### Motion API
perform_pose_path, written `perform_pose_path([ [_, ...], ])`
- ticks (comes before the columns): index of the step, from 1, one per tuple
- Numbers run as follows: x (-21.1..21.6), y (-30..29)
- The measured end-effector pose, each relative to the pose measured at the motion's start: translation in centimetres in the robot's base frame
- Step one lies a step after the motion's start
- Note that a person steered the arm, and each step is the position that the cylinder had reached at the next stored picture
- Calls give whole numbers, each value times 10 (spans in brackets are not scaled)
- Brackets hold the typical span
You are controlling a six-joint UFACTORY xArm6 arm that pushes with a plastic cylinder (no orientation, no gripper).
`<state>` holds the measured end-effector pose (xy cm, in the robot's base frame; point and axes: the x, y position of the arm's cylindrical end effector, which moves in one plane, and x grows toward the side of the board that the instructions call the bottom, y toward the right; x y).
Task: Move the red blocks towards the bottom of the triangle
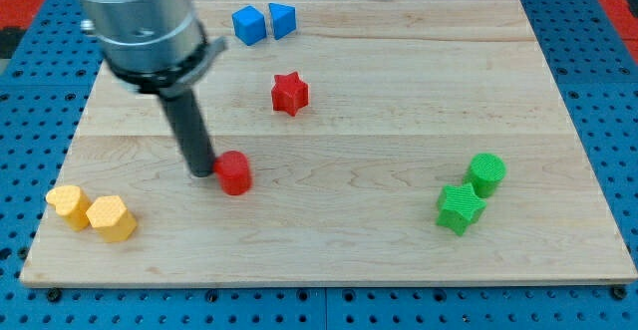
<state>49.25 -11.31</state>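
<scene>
- The red cylinder-like block (234,172) lies left of the middle of the wooden surface (399,121), with my tip (202,168) touching or just beside it on its 9 o'clock side.
- The red star block (289,93) sits at about 1 o'clock from that block, apart from it.
- The blue triangle block (282,20) is at 12 o'clock from the red star, near the view's top edge, with a blue cube (248,25) just beside it at its 9 o'clock.
- The tool is a plain dark rod (189,131) under a grey housing (140,16); it has no jaws, so I cannot tell any spread or pinch, and it holds nothing.
- 2 yellow blocks (70,206) (111,217) sit side by side at 8 o'clock from my tip, near the surface's lower left corner.
- A green cylinder (486,173) and a green star block (460,208) touch at the view's right, well apart from the red blocks.
</scene>
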Motion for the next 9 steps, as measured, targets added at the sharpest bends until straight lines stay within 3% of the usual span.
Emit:
perform_pose_path([
  [1, 33, -5],
  [2, 46, 29],
  [3, 1, 59],
  [4, -79, 61],
  [5, -71, 66],
  [6, -91, -27],
  [7, -180, -54],
  [8, -261, -18],
  [9, -301, 22],
])
